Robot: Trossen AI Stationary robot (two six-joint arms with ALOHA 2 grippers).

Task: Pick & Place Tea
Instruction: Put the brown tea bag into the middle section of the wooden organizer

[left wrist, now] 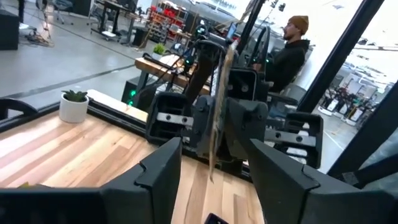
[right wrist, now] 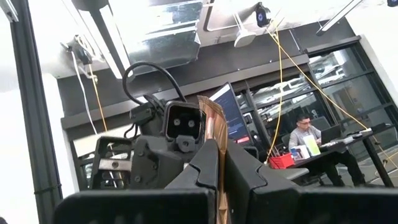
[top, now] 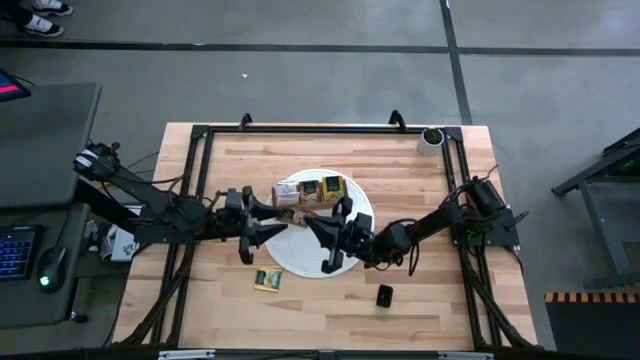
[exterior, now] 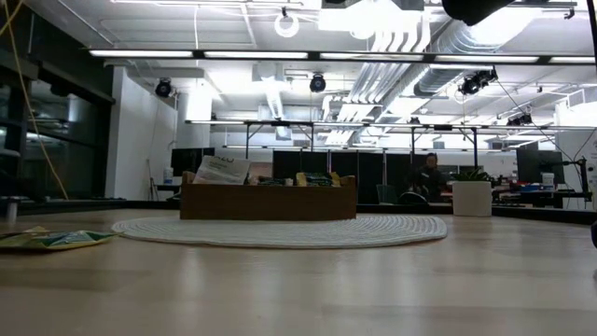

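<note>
Between the two dark fingers of my right pincer (right wrist: 221, 152) I hold one small flat brown paper tea packet (right wrist: 213, 121). The fingers are pressed together on its two flat faces, so from my right wrist I see the packet only by its thin edge, and it sticks out past the fingertips.

My left pincer (left wrist: 214, 155) faces the right one tip to tip above the round white woven mat (top: 290, 255). Its fingers stand wide, one on each side of the free end of the same packet, and they do not seem to touch the paper. So only the right arm has the grip.

The relation that matters, I think, is this one: the packet's plane runs along the line between the two pincers, and it points from the right fingertips straight into the open left gap. If the left arm pulls back along this line, it should leave without brushing the paper.

The brown wooden box (top: 320, 190) with the other packets stands on the mat just beside both pincers, on the far side of the table. Both arms are about equally near to it. One green and yellow packet (top: 267, 280) lies flat on the wooden table (top: 420, 300), on the near side, closer to my left arm.
</note>
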